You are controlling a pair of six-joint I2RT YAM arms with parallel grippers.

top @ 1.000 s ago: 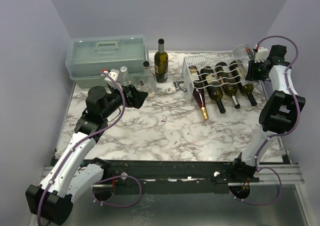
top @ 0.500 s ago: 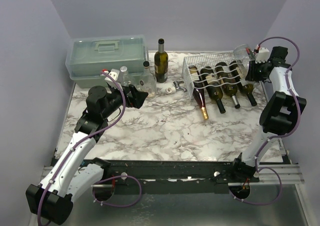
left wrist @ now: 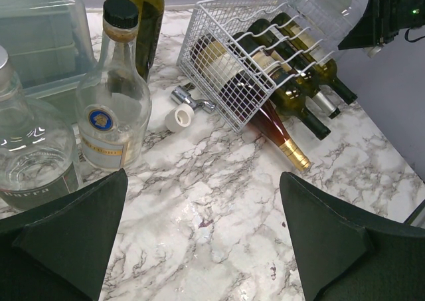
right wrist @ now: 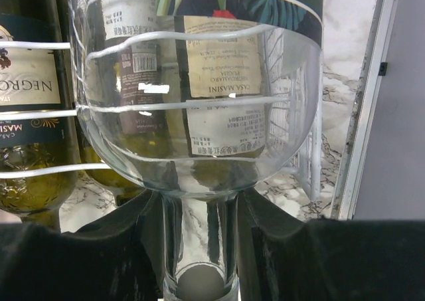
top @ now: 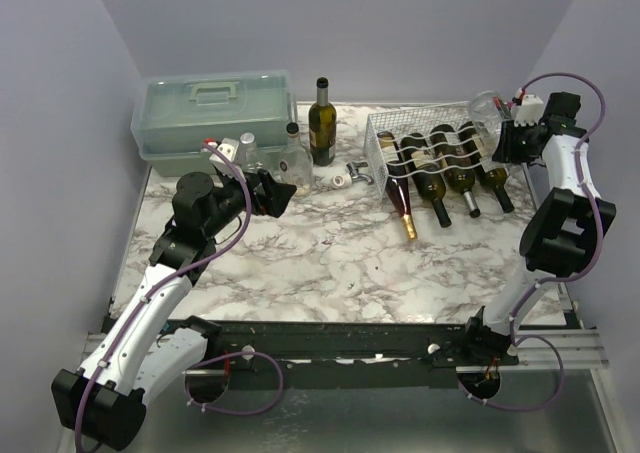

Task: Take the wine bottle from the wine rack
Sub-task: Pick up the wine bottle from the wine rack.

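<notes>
The right gripper is clamped on the neck of a clear, empty glass bottle, whose body tilts up and away from the fingers. Through the glass show the white wires of the wine rack and the labelled wine bottles lying in it. Over the last second the wrist has drifted slightly up and to the right, and the elbow has swung outward. The bottle now hangs over the rack's far right corner rather than lying in a cradle. Whether its lower side touches the top wire I cannot tell. I judge the lift only just begun, with the set-down on the marble table not yet made. The left gripper hovers wide open and empty, well apart, near two clear flasks.
</notes>
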